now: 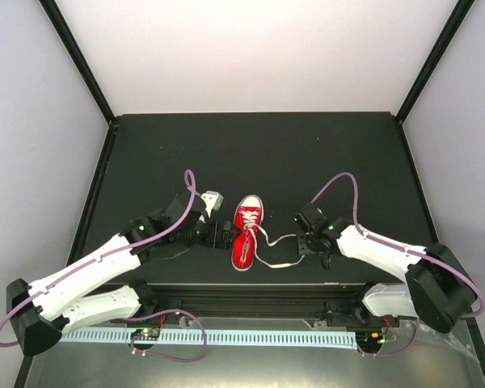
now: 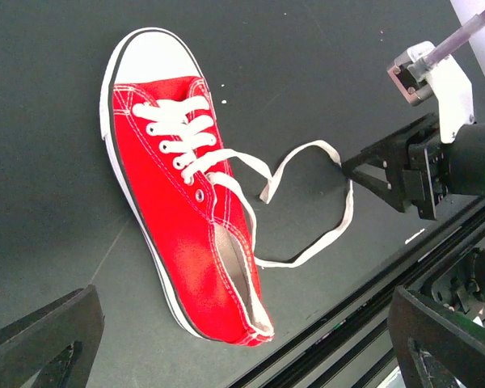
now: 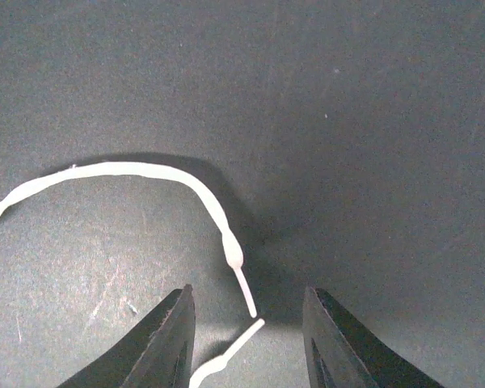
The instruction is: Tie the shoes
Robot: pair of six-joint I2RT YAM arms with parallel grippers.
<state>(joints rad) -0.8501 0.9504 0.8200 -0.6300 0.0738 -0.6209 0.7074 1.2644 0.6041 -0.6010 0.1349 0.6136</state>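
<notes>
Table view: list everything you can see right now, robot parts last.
Sneaker: one, red with white toe cap, mid-table between the arms.
Laces: two loose ends, white, trailing from the sneaker toward the right arm.
Table: one, black, under everything.
Cables: purple, one looped over each arm.
Left arm: one, white and black, left of the sneaker, jaws wide open.
Right arm: one, white and black, right of the sneaker, jaws open around the lace tips, not gripping.

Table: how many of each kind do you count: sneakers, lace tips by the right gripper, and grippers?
red sneaker: 1
white lace tips: 2
grippers: 2 (left gripper, right gripper)
Total: 5
</notes>
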